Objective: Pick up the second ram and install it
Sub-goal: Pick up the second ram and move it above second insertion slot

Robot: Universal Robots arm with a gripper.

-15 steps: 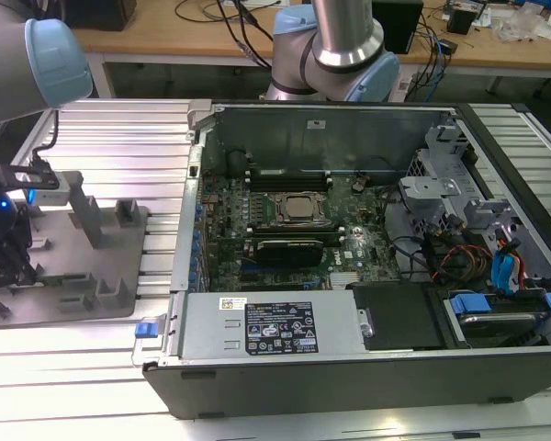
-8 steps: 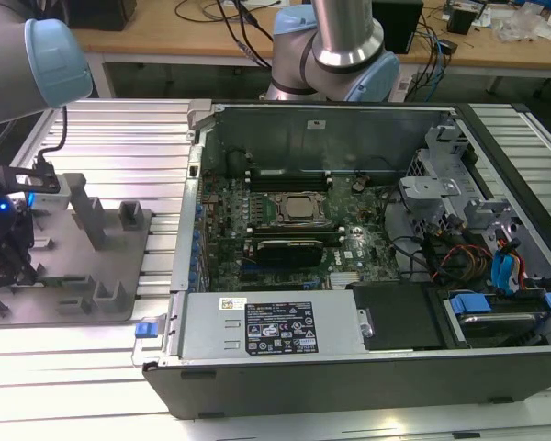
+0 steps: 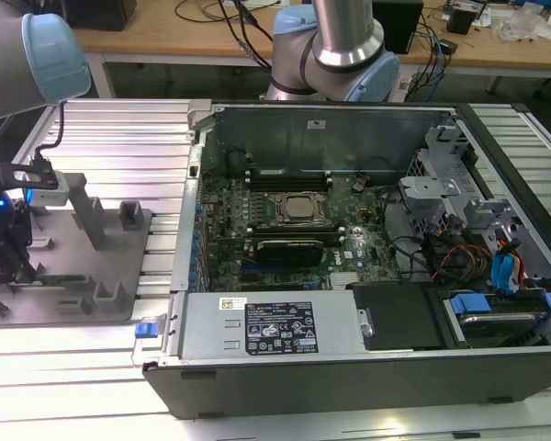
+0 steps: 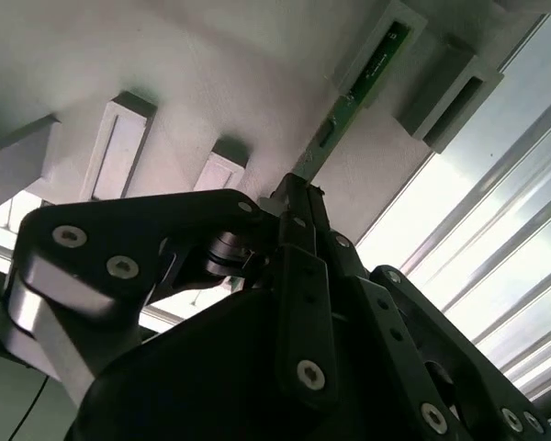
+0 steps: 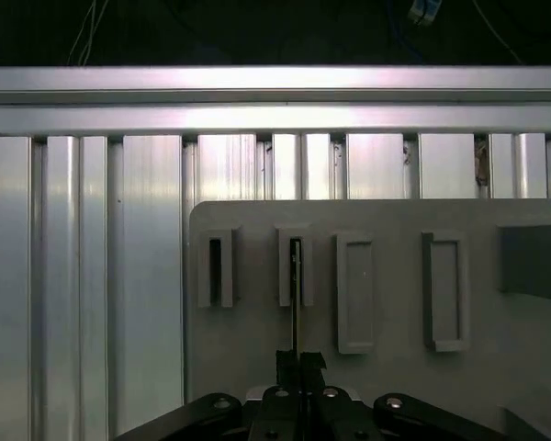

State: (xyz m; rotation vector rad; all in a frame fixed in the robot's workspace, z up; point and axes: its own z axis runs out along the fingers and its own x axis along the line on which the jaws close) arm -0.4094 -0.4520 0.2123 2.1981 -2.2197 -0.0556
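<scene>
The end effector (image 4: 294,191) is gripping the ram (image 4: 338,115) in its slot (image 5: 283,271), the pickup step, likely calling for a straight pull out.

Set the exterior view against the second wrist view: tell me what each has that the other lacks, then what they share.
Exterior view: the open computer case, with its motherboard and silver CPU.
Second wrist view: the green face of the second ram, its far end seated in a grey holder and its near end pinched between the fingers.
Both: the gripper and the grey fixture plate.
</scene>
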